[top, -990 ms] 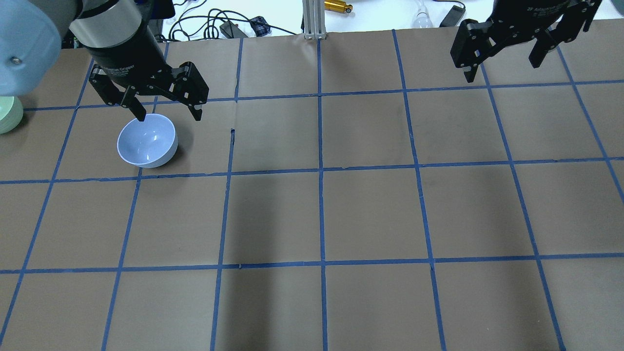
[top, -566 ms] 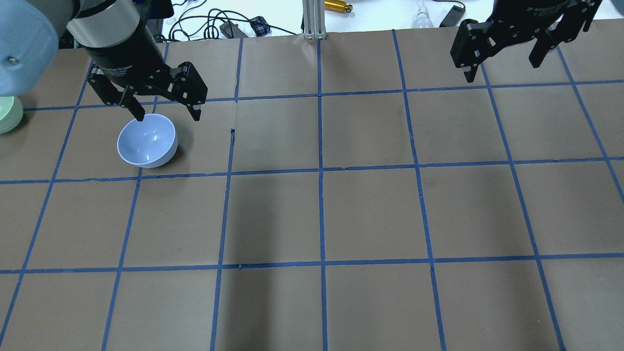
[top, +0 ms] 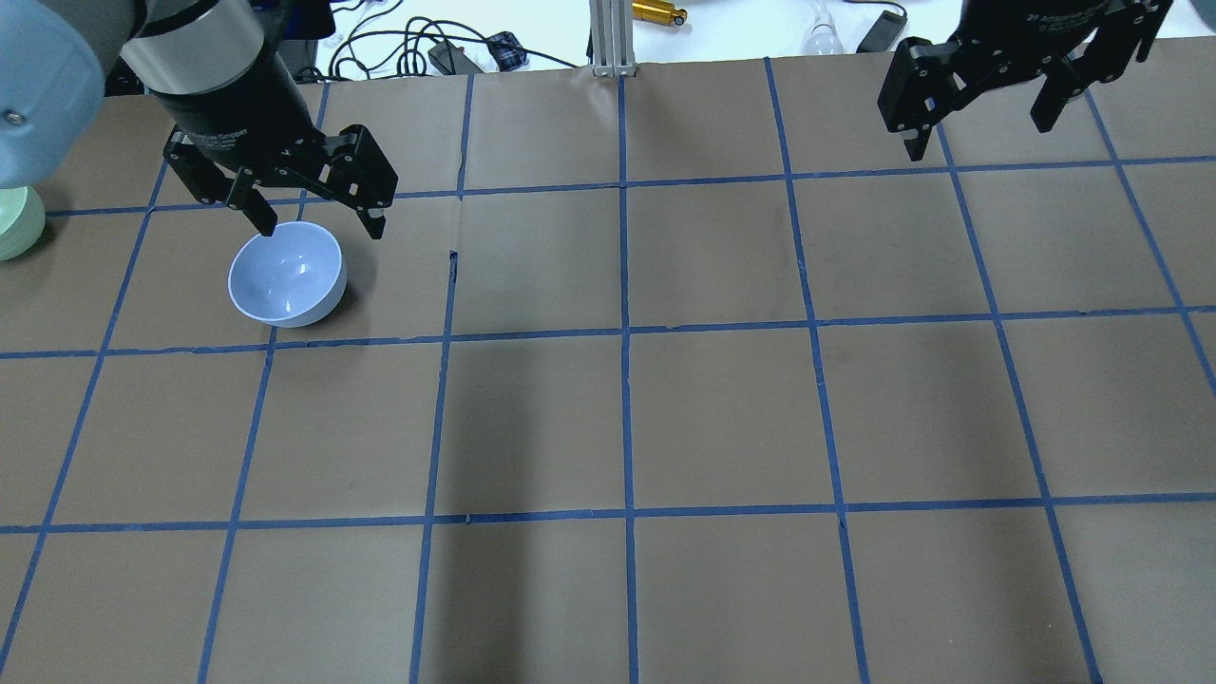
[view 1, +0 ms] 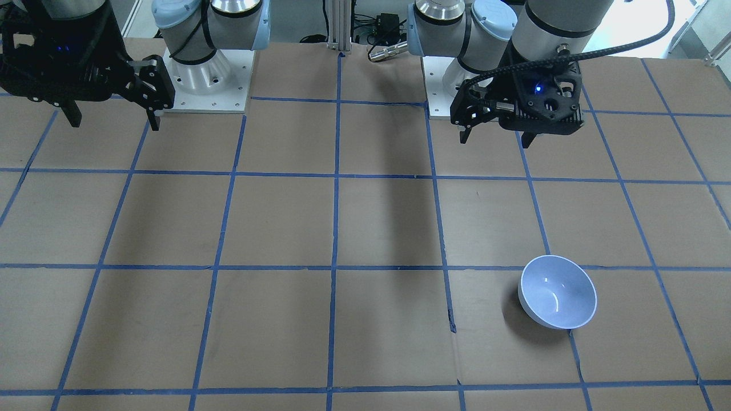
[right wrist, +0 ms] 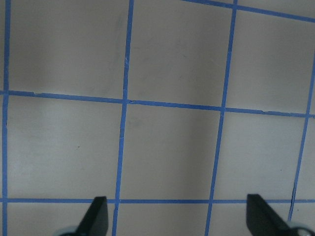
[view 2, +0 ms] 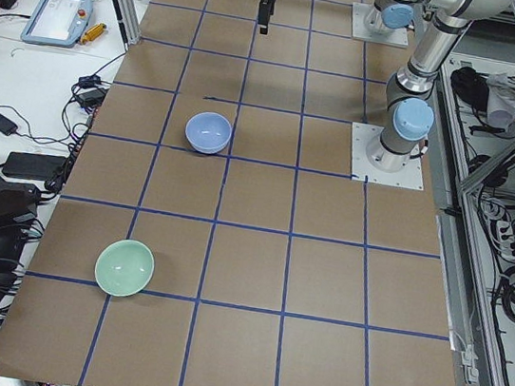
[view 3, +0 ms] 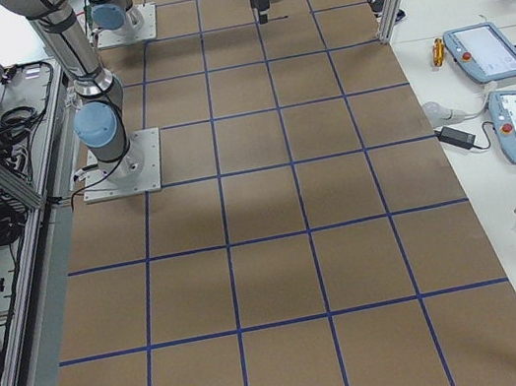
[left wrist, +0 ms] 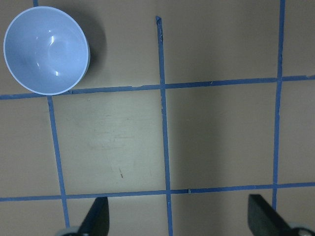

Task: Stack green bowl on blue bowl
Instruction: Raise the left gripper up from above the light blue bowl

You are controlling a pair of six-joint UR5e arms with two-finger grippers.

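Note:
The blue bowl (top: 287, 275) stands upright and empty on the brown table, left of centre; it also shows in the front view (view 1: 557, 292) and the left wrist view (left wrist: 47, 50). The green bowl (top: 14, 223) stands at the table's far left, cut by the overhead frame edge; the left side view shows it whole (view 2: 124, 266), well apart from the blue bowl (view 2: 208, 132). My left gripper (top: 323, 228) is open and empty, held high near the blue bowl (view 1: 494, 140). My right gripper (top: 978, 138) is open and empty, high at the far right (view 1: 114, 123).
The brown table (top: 722, 418) carries a grid of blue tape. An aluminium post (top: 608, 38), cables and small devices lie beyond its far edge. Teach pendants (view 2: 57, 16) lie on the side bench. The arm bases (view 1: 205, 68) stand at the robot's side.
My left gripper has shifted slightly to the left in the overhead view, still open. The bowls and the right arm have not moved.

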